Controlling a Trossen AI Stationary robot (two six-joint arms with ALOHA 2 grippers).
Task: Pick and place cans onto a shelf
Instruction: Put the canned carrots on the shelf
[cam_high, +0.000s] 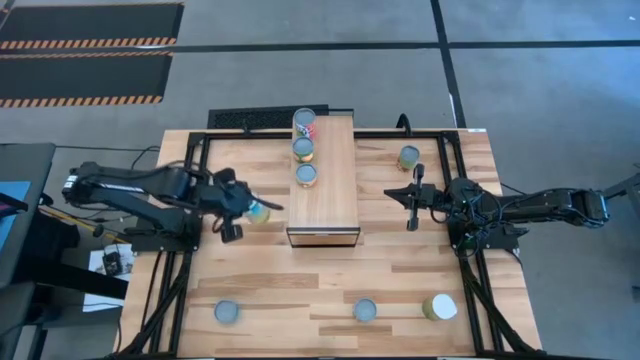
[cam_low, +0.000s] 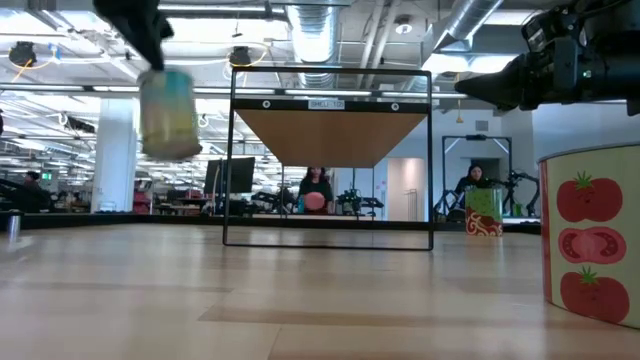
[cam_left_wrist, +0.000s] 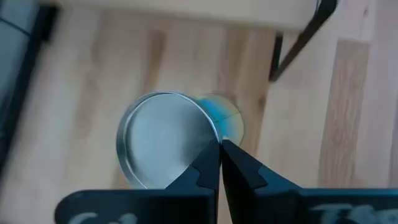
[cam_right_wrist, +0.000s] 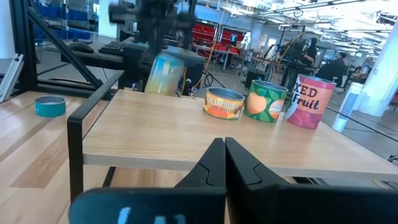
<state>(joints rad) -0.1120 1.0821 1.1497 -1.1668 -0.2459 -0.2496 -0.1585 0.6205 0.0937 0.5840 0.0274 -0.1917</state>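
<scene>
My left gripper (cam_high: 250, 209) is shut on a yellow-green can (cam_high: 259, 212), held in the air just left of the shelf (cam_high: 325, 185). The low view shows this can (cam_low: 168, 112) well above the table. Three cans (cam_high: 305, 148) stand in a row on the shelf's far left part. Another can (cam_high: 408, 157) stands on the table right of the shelf. Three more stand near the front edge: two grey-topped (cam_high: 227, 312) (cam_high: 364, 310) and one white-topped (cam_high: 440, 307). My right gripper (cam_high: 413, 197) waits shut, right of the shelf. My left gripper pinches the can at the rim of its grey top (cam_left_wrist: 211, 134), between its two fingers (cam_left_wrist: 239, 165), which meet almost closed there. They come from above, slanting down. The can (cam_right_wrist: 163, 73) hangs below them, a little tilted and clear of the table.
A black frame (cam_high: 200, 200) runs around the table's working area and under the shelf. A tomato-label can (cam_low: 590, 240) stands close to the low camera. People and machines show in the room beyond the table. Bare wood lies between the shelf and the front cans.
</scene>
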